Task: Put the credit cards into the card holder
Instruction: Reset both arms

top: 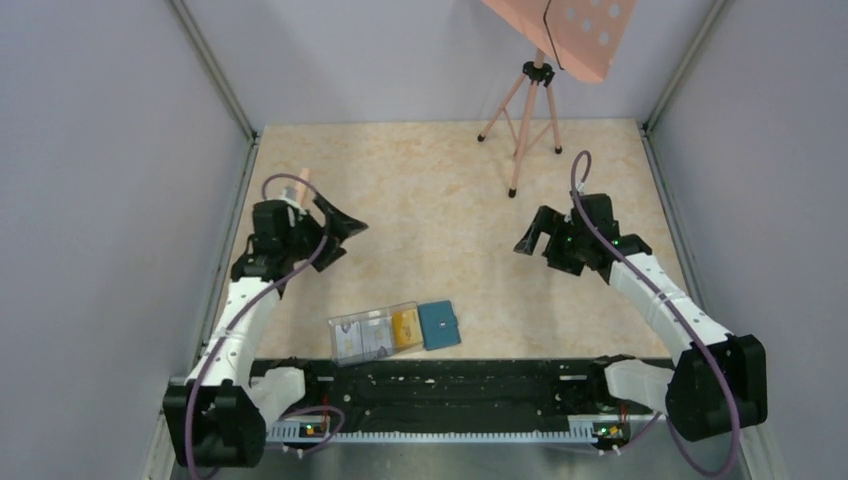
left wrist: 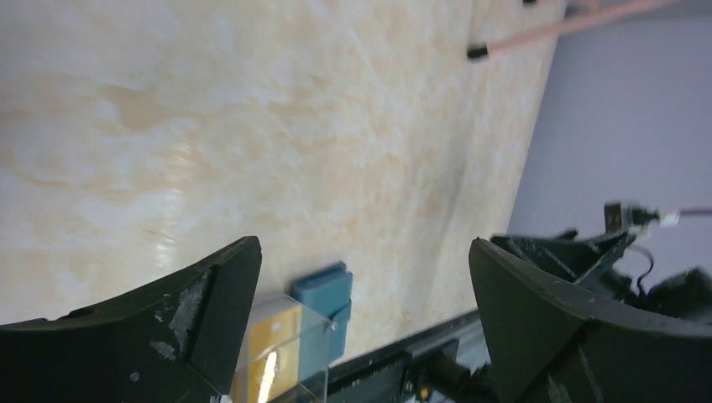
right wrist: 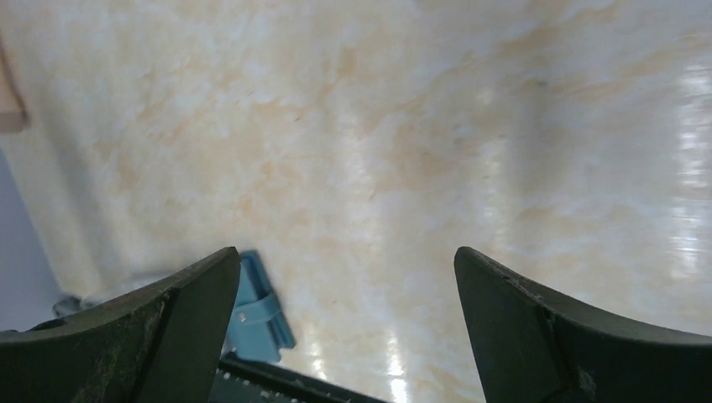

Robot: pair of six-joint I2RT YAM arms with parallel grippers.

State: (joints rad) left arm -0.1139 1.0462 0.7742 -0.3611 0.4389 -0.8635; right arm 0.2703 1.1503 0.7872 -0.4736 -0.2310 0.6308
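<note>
Two robot arms reach over a pale marbled bench (top: 440,190), and both are empty-handed. The left tool (top: 338,238) hangs over the left side of the bench with its jaws spread wide and nothing between them. The right tool (top: 530,235) mirrors it over the right side, likewise wide apart and holding nothing.

What we need sits behind both tools, against the near edge of the bench, a little left of its middle. A clear box (top: 350,335) lies there, its long axis running along that edge, slightly tilted. Inside it the credit cards (top: 404,328) lie flat: a yellow-orange one at the box's right end, paler bluish-white ones with small marks to its left. How many are stacked we cannot tell. Just beside the box's right end, touching it or nearly so, lies the card holder (top: 439,325). It is a small teal wallet, almost square from above, flat and, as far as we can judge, folded shut, with a strap tab showing in the right wrist view.

From the left tool the credit cards lie toward the near edge and to its right. From the right tool the card holder lies toward the near edge and to its left. We judge the left arm nearer the clear box, while the card holder lies about midway between the two tools. No card we can see is in the card holder yet.
</note>
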